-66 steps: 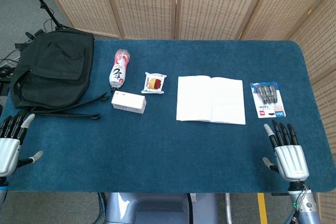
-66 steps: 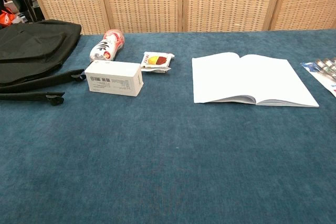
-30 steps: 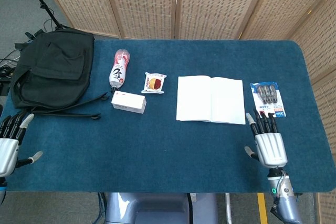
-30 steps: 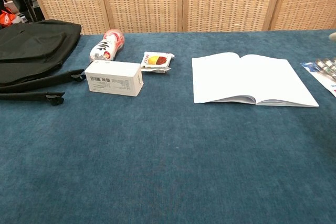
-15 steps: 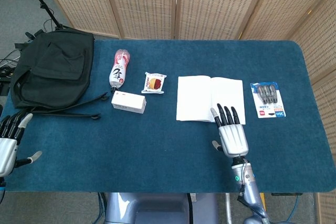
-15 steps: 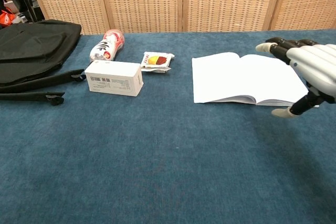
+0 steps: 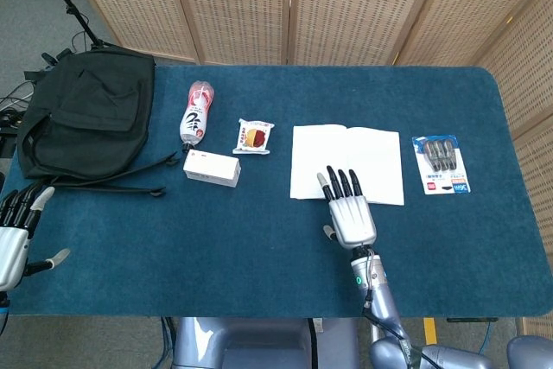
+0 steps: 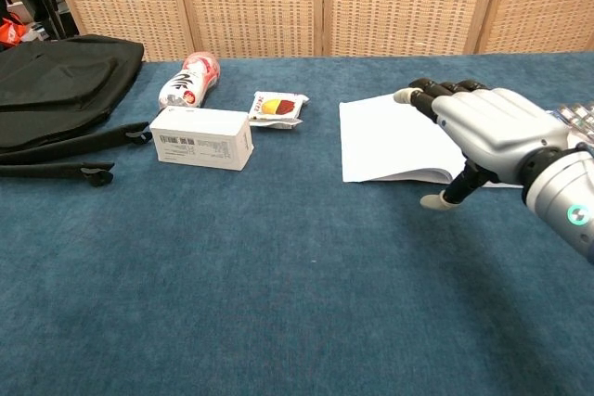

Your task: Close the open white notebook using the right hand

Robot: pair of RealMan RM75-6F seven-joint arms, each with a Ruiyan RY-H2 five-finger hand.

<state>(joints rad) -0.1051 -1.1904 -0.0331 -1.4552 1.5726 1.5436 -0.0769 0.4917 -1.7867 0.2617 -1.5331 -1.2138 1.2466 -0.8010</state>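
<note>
The white notebook (image 7: 347, 163) (image 8: 382, 140) lies open and flat on the blue table, right of centre. My right hand (image 7: 349, 213) (image 8: 483, 136) hovers flat and open, palm down, over the notebook's near edge, fingers spread and pointing away from me across the pages. It holds nothing. My left hand (image 7: 15, 232) hovers open at the table's near left edge, far from the notebook; the chest view does not show it.
A black bag (image 7: 86, 114) fills the far left. A bottle (image 7: 195, 111), a snack packet (image 7: 254, 136) and a small white box (image 7: 211, 168) lie left of the notebook. A pen pack (image 7: 442, 164) lies to its right.
My right hand has swept left from the table's near right corner and now hangs over the notebook's near edge. The notebook and left hand have not moved.
</note>
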